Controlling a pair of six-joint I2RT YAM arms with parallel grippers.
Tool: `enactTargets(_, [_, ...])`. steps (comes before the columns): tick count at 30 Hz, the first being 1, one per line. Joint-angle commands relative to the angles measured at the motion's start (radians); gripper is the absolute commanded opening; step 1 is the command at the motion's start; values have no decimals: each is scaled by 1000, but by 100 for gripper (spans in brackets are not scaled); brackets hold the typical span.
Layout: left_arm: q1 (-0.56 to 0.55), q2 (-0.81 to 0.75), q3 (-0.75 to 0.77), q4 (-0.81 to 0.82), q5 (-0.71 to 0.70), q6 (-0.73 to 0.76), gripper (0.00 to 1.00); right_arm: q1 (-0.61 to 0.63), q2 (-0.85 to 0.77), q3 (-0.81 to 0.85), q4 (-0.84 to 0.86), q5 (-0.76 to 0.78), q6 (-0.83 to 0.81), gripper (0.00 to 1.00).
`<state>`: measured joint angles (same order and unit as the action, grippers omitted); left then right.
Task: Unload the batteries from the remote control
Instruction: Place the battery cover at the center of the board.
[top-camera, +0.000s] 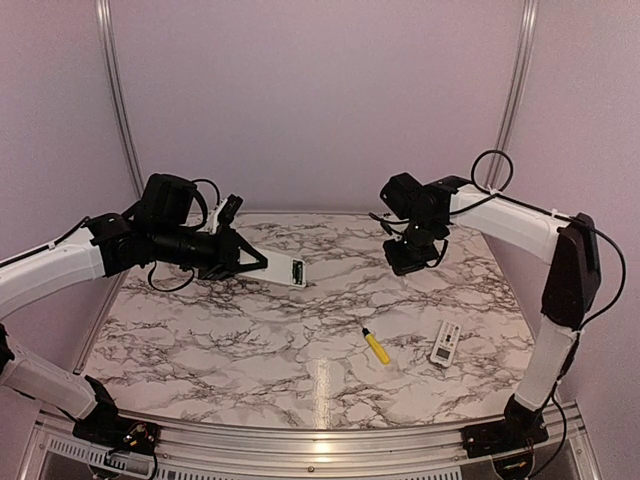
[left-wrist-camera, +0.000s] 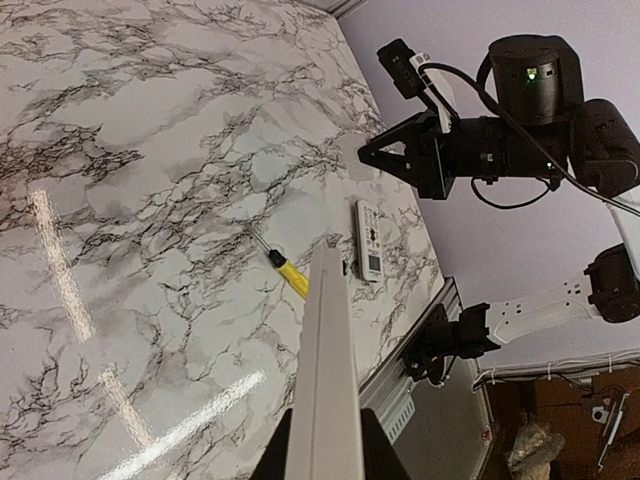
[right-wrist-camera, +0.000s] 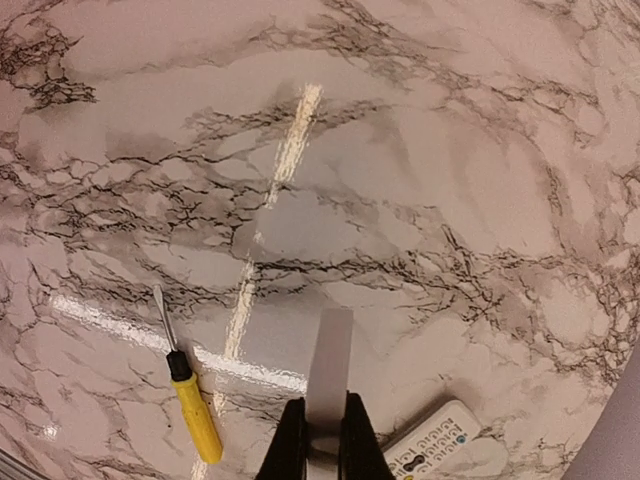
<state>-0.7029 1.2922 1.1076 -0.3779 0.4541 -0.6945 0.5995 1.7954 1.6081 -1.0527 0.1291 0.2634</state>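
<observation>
From the top, my left gripper (top-camera: 262, 264) is closed on a white bar (top-camera: 292, 271), held above the table (top-camera: 200, 330). My right gripper (top-camera: 412, 262) hangs in the air. The remote (top-camera: 445, 343) lies near the right edge, close to the screwdriver (top-camera: 376, 346), not touching it. Left wrist: the bar stands edge-on between my fingers. Right wrist: my fingers pinch a thin grey plate (right-wrist-camera: 330, 365). The batteries I cannot see.

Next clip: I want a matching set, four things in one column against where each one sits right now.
Things:
1 screwdriver
2 grey plate
3 white remote with black patch
4 buttoned remote

Places:
A in the left gripper, above the table
B in the right gripper
C on the table, nearest its right edge
D on the table, just left of the buttoned remote

Pairs: 1-D, 2-B, 3-A, 4-C
</observation>
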Motion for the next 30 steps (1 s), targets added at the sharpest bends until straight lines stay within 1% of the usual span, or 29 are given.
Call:
enactTargets(1, [8,-32,1,-17,-31,15,0,-35,59,59,-18,50,-46,0])
enactTargets(12, [8,-36,-23,-23,-57,-8,0,-121,207,79,38,-27,-98,0])
enactTargets(26, [11,25,-14,-7,-24,-1,0,-129,330,159,60,-171,-108,0])
enactTargets(30, [14,41,-14,2,-7,2,0,-128,330,179,46,-184,-108,6])
